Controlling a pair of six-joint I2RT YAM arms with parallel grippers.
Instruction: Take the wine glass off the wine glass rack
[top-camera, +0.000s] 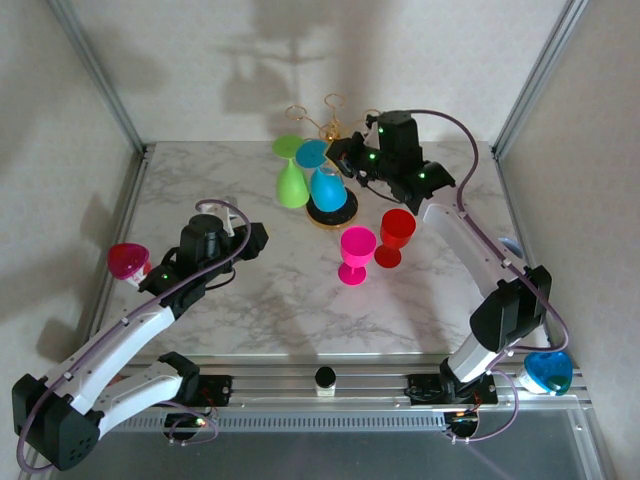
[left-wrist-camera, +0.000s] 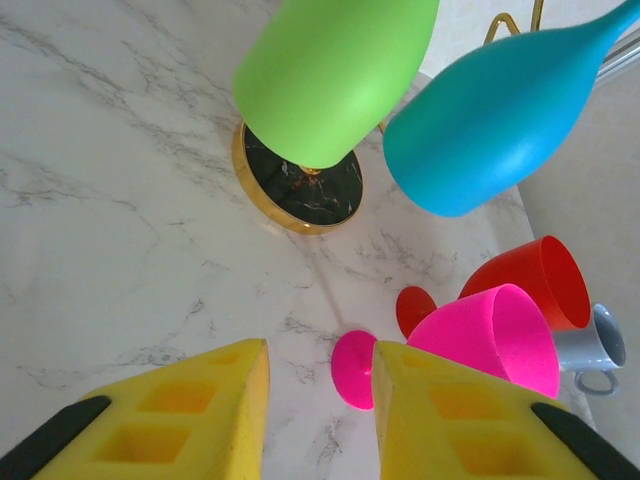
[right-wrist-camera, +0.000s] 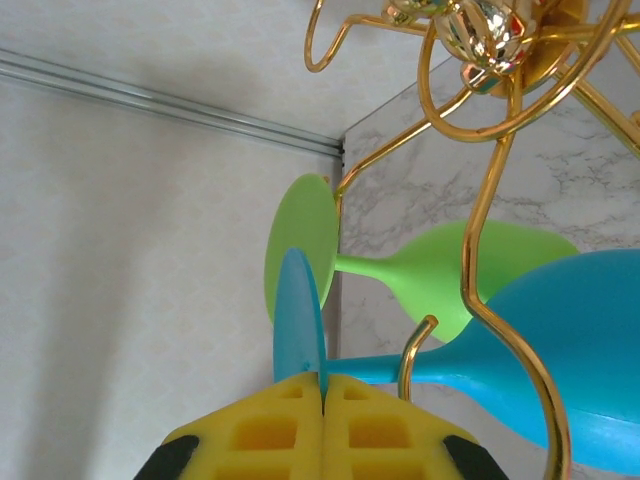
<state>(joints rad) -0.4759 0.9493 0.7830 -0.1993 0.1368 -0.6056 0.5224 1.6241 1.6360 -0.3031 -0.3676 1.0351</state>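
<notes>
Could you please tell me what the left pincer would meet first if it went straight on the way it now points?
Probably the pink glass: its foot lies just beyond the gap of the open left pincer. Depth is unclear.

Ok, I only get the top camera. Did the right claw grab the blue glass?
Observer: Yes. In the right wrist view the right gripper has its yellow pads shut on the blue glass, at the rim of its round foot.
Operator: Is it off the hook?
Observer: No, a gold hook of the wine glass rack curls around its stem.
Operator: And the left claw?
Observer: The left gripper is open, nothing between its pads.
</notes>
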